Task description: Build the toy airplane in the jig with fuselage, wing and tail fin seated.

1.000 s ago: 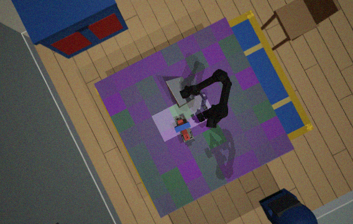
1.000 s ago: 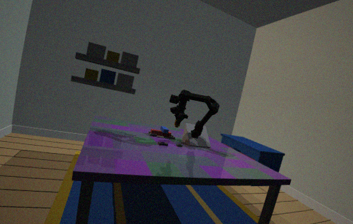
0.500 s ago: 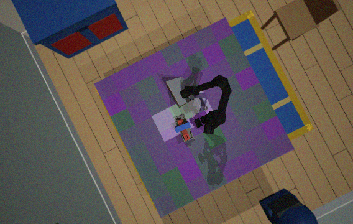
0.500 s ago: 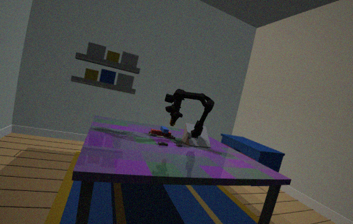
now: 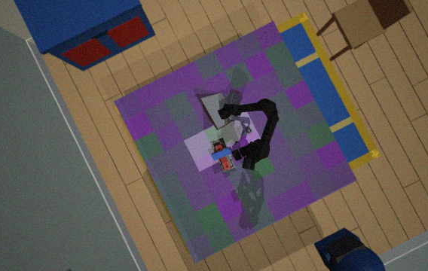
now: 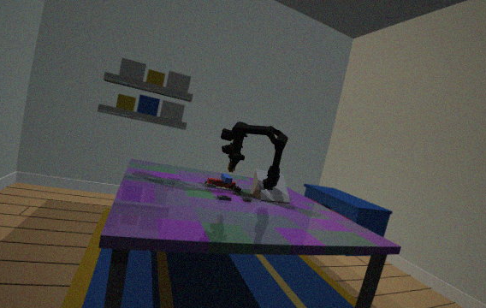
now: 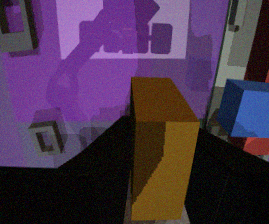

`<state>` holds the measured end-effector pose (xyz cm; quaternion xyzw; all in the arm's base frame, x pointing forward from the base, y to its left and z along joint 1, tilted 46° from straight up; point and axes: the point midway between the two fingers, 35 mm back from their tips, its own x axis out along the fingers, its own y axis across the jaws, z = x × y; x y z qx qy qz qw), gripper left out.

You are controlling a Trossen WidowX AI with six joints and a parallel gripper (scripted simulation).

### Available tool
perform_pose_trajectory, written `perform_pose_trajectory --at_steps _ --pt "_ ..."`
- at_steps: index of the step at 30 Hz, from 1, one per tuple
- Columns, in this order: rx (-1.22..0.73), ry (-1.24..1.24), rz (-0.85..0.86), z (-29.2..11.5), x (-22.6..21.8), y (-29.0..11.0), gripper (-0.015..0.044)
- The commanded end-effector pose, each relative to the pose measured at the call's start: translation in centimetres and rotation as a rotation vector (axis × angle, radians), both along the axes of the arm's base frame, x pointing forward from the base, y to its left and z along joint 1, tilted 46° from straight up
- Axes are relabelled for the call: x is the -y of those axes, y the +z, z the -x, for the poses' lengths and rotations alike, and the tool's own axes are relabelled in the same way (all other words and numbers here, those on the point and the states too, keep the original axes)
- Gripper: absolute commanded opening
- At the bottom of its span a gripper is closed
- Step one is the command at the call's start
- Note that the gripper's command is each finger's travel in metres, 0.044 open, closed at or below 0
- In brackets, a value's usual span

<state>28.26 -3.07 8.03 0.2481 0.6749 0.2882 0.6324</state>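
The red fuselage lies in the grey cradle on the table, at the right edge of the wrist view. The blue wing lies crosswise on top of the fuselage. Whether its tab is fully down cannot be told. My gripper is shut on the orange tail fin, which stands large in the middle of the wrist view. It holds the fin above the table, beside the fuselage and wing. The fin's lower end and the tail socket cannot be made out.
Two small grey hollow holders stand on the table; the wrist view shows one holder at the upper left and another holder lower down. A pale wedge-shaped block stands by the arm's base.
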Motion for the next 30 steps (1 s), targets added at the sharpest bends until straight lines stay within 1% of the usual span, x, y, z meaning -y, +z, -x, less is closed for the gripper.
perform_pose_trajectory --at_steps 1,30 --pt "0.006 -0.004 0.007 -0.8 0.8 -0.8 0.0" --pt "-0.018 -0.02 0.003 -4.3 4.5 -8.1 0.0"
